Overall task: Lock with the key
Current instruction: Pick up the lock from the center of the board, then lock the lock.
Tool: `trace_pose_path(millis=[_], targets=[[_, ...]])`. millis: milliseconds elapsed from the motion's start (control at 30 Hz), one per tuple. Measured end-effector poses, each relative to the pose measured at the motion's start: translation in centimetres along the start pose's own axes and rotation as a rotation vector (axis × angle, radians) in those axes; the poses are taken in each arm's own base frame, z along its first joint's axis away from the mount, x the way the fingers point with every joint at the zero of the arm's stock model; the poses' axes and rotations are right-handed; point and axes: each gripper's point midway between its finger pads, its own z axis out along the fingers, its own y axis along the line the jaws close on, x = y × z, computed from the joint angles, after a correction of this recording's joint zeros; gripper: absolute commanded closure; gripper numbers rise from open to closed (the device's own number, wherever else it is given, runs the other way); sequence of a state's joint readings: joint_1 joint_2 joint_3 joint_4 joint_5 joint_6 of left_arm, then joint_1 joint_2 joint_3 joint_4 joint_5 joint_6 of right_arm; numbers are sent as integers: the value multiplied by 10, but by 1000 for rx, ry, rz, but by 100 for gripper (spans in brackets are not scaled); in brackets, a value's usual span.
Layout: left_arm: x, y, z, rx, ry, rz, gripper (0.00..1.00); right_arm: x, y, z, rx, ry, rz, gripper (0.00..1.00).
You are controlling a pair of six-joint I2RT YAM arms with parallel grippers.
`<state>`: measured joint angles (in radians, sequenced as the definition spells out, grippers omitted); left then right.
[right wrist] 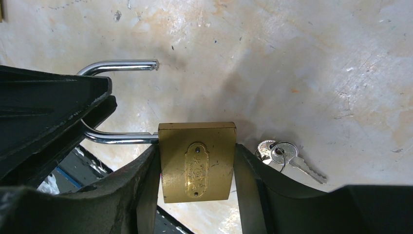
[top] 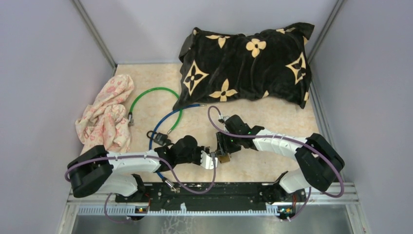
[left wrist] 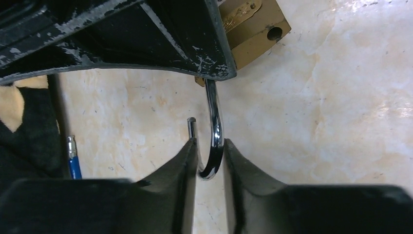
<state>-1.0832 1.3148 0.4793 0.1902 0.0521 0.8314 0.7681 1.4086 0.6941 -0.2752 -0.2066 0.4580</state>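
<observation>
The right pincer [right wrist: 197, 146] grips the brass padlock [right wrist: 197, 168] by its sides; the left pincer [left wrist: 209, 146] is pinched on the bend of its open shackle [left wrist: 216, 122]. The keys [right wrist: 283, 156] lie loose on the desk [right wrist: 302, 68] just beside the right pincer. A skewed push on the shackle could twist the padlock out of that grip, and fetching the keys means one pincer letting go.

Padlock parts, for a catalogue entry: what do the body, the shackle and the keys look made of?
Padlock body: probably brass, a dull yellow-gold block with an embossed oval plate on its face. Shackle: likely chromed or polished steel, mirror-bright with sharp reflections. Keys: silvery metal, perhaps nickel-plated, with a duller sheen than the shackle.
</observation>
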Motion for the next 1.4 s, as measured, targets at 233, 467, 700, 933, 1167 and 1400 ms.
trace_pose_path(millis=[233,467,700,933,1167,1400], targets=[[-1,-6,1,-15,-43,-54,100,-1,3,-2,-11,-3,4,15],[-9,21,-27,-47,-55,-376,100,-31,37,-50,-157,-146,-145,2],[-44,89,-103,-156,-297,-789,100,-80,86,-152,-391,-541,-433,2],[-82,92,-148,-59,-555,-944,100,-92,92,-146,-454,-593,-578,2],[-99,95,-168,-30,-699,-925,100,-108,99,-156,-533,-666,-664,15],[-112,95,-177,8,-788,-897,100,-106,120,-146,-718,-641,-686,51]])
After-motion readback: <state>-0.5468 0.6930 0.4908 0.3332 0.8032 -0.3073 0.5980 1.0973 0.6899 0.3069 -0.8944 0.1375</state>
